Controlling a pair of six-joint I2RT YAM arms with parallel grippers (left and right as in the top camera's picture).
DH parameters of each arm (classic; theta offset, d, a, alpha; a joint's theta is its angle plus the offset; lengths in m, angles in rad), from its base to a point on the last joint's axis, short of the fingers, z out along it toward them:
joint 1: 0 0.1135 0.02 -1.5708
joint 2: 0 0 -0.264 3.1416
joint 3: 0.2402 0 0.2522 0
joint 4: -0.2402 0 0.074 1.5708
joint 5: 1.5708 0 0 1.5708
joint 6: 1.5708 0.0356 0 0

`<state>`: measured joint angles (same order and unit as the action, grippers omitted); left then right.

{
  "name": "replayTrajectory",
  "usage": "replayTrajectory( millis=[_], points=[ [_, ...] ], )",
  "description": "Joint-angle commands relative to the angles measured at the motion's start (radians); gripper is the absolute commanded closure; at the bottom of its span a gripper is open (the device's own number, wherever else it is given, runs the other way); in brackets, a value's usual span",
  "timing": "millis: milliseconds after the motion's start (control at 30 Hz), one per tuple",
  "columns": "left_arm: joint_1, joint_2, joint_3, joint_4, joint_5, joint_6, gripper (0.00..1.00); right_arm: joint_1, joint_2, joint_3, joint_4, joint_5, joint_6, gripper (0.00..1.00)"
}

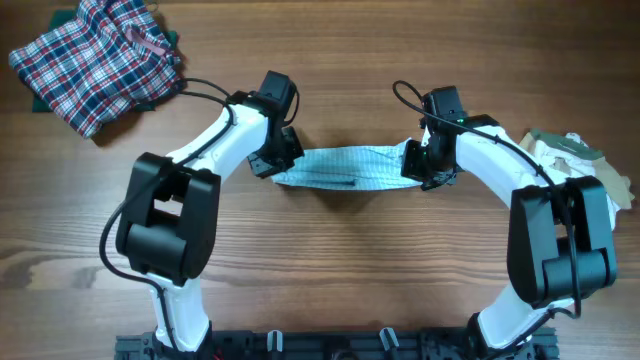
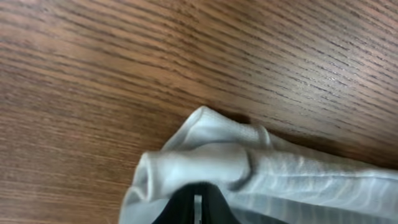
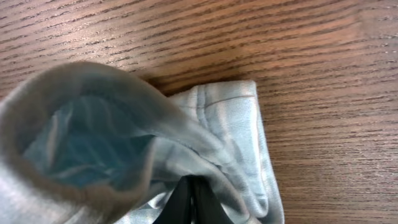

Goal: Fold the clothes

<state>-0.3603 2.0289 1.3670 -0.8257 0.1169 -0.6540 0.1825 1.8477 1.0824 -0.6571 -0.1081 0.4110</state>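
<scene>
Cloth (image 1: 345, 167) with thin pale blue stripes lies in the middle of my wooden table (image 1: 330, 270), pulled out long between my two claws. My left claw (image 1: 277, 160) is pinched tight on one end of the cloth. In its own camera I see its black fingers (image 2: 180, 211) close together, with a bunched white fold right over them. My right claw (image 1: 425, 165) is pinched tight on the other end, and there the cloth puffs up like a little open bag. A red, white and blue plaid garment (image 1: 95, 60) sits far off in the back left corner. A beige and white pile (image 1: 575, 160) sits at the right edge, beside my right arm.
</scene>
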Motion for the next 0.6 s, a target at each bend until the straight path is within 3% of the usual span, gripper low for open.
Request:
replayTrajectory(
  millis=[0, 400, 567],
  points=[
    [0.008, 0.011, -0.005, 0.0, -0.046, 0.046, 0.96, -0.018, 0.026, 0.013, -0.006, 0.041, -0.008, 0.96],
    [0.002, -0.115, -0.005, -0.02, 0.033, 0.075, 0.93, -0.018, -0.08, 0.125, -0.106, -0.034, -0.018, 0.96],
    [0.002, -0.121, -0.005, -0.066, 0.069, 0.075, 0.93, -0.012, -0.16, 0.125, -0.081, -0.214, -0.066, 0.95]
  ],
)
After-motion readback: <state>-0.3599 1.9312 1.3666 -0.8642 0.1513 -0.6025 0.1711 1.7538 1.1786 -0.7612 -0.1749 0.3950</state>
